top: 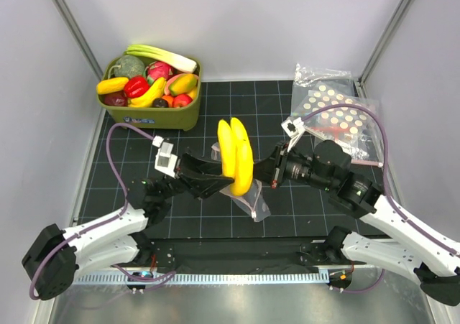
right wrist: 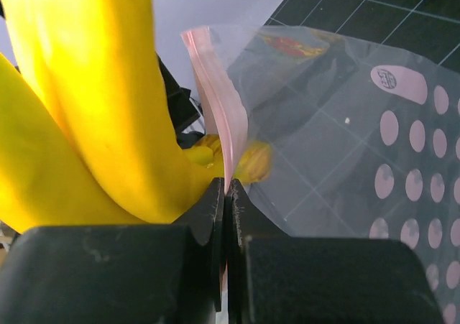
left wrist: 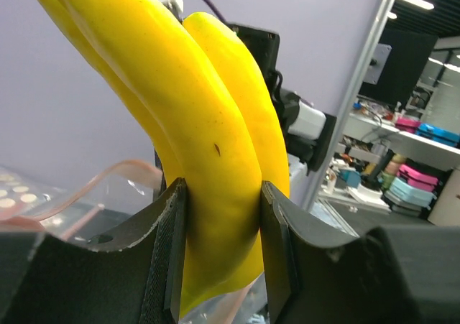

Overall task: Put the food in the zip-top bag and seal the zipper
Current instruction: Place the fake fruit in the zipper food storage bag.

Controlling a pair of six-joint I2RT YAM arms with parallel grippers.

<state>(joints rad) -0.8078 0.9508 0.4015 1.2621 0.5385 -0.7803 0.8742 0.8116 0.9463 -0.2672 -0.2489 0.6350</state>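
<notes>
My left gripper (top: 227, 174) is shut on the yellow banana bunch (top: 237, 155) and holds it upright above the mat. In the left wrist view the two fingers (left wrist: 172, 245) press its lower part (left wrist: 208, 159). My right gripper (top: 266, 174) is shut on the pinkish-red zipper strip (right wrist: 219, 101) of the clear zip-top bag (top: 254, 203), which hangs below and beside the banana's lower end. The banana (right wrist: 93, 108) is right next to the bag's mouth; whether its tip is inside is unclear. The red fruit (top: 182, 100) and the orange-yellow fruit (top: 184, 84) lie in the basket.
A green basket (top: 154, 117) with several toy fruits and vegetables stands at the back left. Larger clear bags with coloured dots (top: 338, 116) lie at the back right, behind my right arm. A dark gridded mat (top: 180, 216) covers the table.
</notes>
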